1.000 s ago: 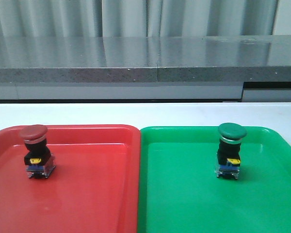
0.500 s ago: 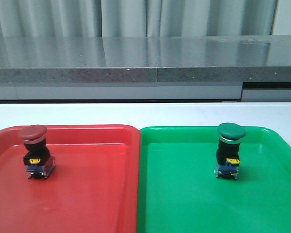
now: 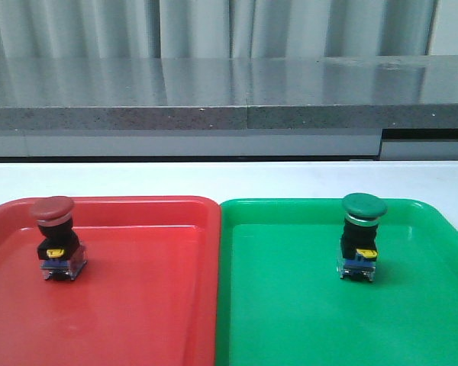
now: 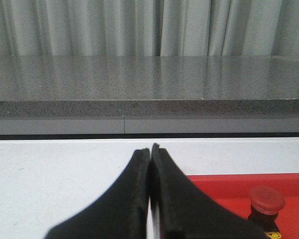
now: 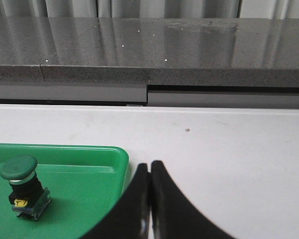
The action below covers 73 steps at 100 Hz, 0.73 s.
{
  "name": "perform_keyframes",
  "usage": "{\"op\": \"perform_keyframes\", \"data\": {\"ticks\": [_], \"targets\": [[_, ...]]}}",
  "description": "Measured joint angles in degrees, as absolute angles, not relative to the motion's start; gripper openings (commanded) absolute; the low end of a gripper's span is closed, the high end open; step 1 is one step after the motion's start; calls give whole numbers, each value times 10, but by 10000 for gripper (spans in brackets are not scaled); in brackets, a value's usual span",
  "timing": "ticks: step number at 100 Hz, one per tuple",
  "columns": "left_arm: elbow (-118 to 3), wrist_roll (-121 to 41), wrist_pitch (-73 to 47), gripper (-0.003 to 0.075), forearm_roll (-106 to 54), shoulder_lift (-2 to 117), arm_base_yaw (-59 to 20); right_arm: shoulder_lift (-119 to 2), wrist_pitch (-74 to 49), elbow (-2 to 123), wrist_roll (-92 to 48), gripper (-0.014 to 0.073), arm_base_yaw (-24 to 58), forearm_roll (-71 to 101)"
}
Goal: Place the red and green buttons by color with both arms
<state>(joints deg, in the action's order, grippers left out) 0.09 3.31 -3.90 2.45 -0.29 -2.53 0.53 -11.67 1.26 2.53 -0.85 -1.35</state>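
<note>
Buttons (image 3: 57,238) (image 3: 361,236) upright in matching trays; only wrist views: both grippers (image 4: 150,149) (image 5: 149,165) closed, empty.

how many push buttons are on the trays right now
2: the red button stands far-left in the red tray; the green button stands near the middle of the green tray. Nothing looks hidden.

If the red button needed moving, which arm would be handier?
Probably the left. Its gripper, shut and empty, sits beside the red tray with the red button in view; the right gripper is by the green tray.
</note>
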Motion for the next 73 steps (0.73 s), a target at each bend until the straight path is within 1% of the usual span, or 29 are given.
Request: {"op": "perform_keyframes", "data": {"ticks": [19, 73], "targets": [[1, 33, -39, -19, 25, -3, -25, 5, -92, -16, 25, -69, -8, -11], [1, 33, -39, -19, 25, -3, -25, 5, -89, -16, 25, -69, -8, -11]]}}
